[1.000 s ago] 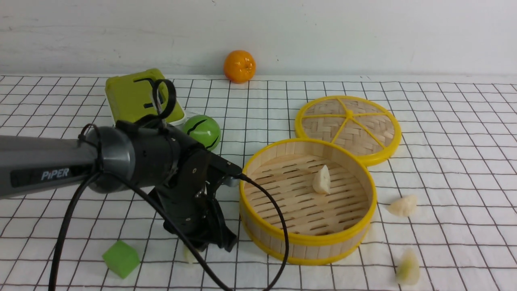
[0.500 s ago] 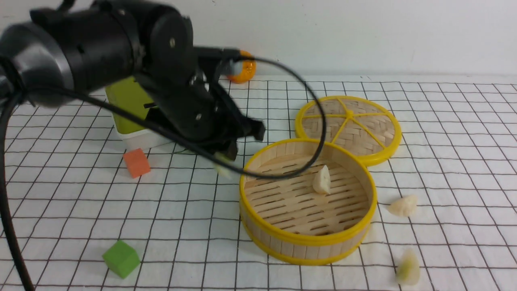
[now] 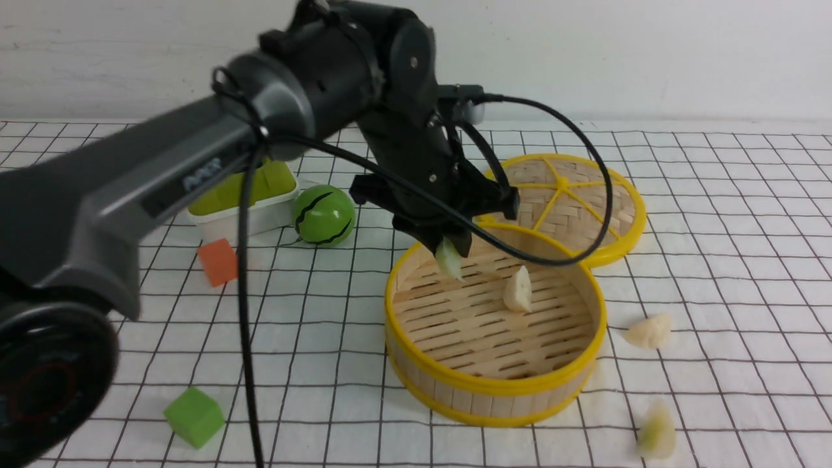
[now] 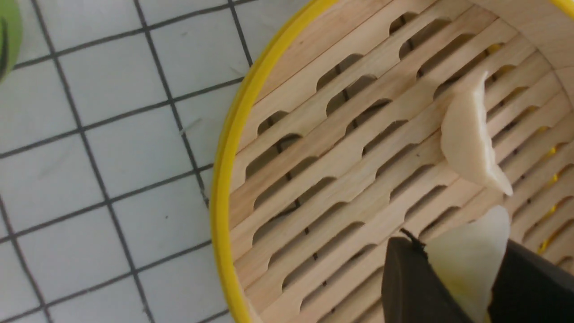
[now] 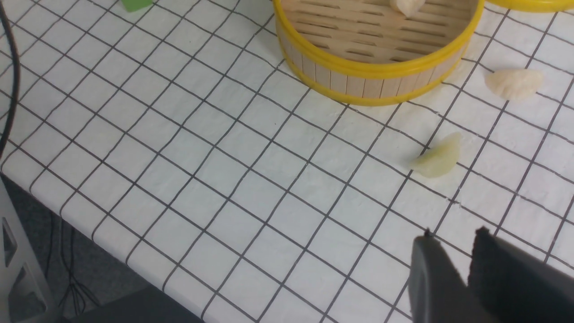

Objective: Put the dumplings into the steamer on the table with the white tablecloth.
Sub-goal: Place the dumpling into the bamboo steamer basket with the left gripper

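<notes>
since the earlier frame, the left pincer (image 4: 457,273) has swung up and across from the cloth beside the steamer (image 3: 494,383), and now hangs over the basket's near-left part. its jaws stand partly apart, closed on a pale green dumpling (image 3: 448,260) that pokes out below the tips. just to the right of the pincer and lower, a cream dumpling (image 3: 518,290) lies on the slatted floor inside the steamer. farther right of it, outside the basket, another cream dumpling (image 3: 649,331) rests on the white tablecloth (image 3: 292,390), and nearer the camera lies a greenish one (image 3: 657,432). the woven lid (image 3: 585,211) is behind and right of the pincer, the green ball (image 3: 325,216) to its left. the right pincer (image 5: 453,264) has its fingertips a little apart, nothing between them.
</notes>
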